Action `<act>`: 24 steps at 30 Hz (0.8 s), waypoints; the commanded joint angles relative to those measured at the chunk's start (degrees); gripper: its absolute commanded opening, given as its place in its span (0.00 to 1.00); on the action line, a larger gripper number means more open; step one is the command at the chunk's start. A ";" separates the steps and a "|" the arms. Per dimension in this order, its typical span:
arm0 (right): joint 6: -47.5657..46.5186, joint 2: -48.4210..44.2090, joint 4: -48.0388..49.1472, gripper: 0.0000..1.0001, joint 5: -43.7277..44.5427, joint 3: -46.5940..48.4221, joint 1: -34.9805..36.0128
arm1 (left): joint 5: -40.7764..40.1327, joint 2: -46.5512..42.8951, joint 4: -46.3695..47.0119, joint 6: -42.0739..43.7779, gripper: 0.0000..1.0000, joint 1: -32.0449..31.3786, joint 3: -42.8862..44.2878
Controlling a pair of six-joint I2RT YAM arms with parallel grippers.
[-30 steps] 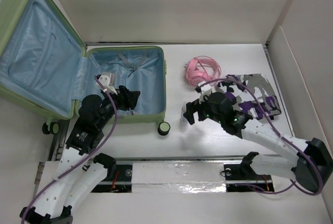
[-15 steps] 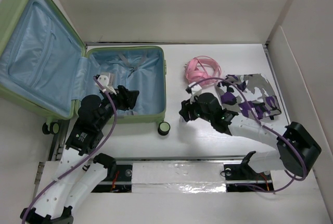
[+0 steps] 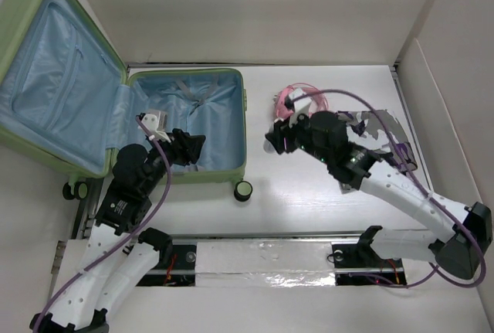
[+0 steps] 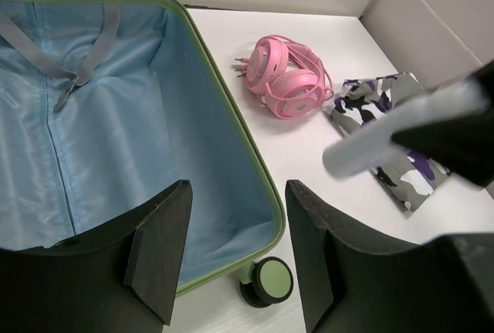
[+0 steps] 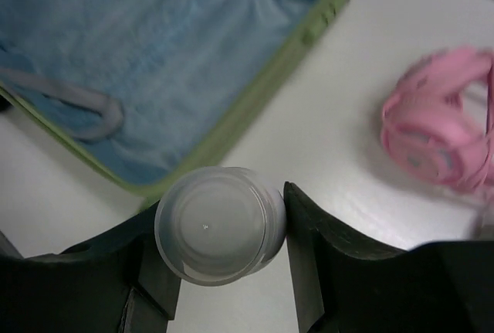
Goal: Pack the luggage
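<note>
The luggage lies open at the left, its light-green lid raised and its blue lining bare. My left gripper hovers over the near right corner of the luggage, open with nothing between its fingers. Just right of the luggage rim, my right gripper is shut on a white cylindrical bottle, held off the table. In the left wrist view the bottle sticks out sideways from the right gripper.
Pink headphones lie at the back of the white table, and a purple camouflage pouch lies to their right under the right arm. A black caster wheel juts from the suitcase's near corner. White walls enclose the table.
My right gripper has closed on the white bottle and moved with it away from the table's front, toward the suitcase's right rim. The left arm has barely moved.
</note>
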 commanded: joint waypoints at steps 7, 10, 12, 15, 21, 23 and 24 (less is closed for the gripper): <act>-2.36 20.31 4.34 0.32 -20.29 28.45 2.51 | -3.99 -4.29 1.57 0.14 0.49 0.33 -0.28; -2.28 27.11 2.49 0.31 -23.53 34.37 3.74 | -5.76 -6.23 1.66 0.06 0.49 0.33 -0.29; -1.49 33.43 3.28 0.31 -25.38 38.76 4.45 | -7.76 -7.02 1.30 -0.03 0.49 0.33 -0.37; -0.52 41.87 2.05 0.31 -27.23 46.05 5.76 | -7.95 -7.46 1.57 -0.03 0.49 0.33 -0.37; 0.54 54.27 -1.20 0.30 -28.82 57.56 6.91 | -6.73 -6.85 1.48 -0.12 0.49 0.33 -0.29; 0.54 58.05 -2.17 0.30 -28.73 58.90 7.43 | -6.72 -6.85 1.22 -0.21 0.49 0.33 -0.37; 0.97 59.11 -2.35 0.30 -28.56 59.43 7.44 | -6.64 -6.85 1.22 -0.21 0.49 0.33 -0.29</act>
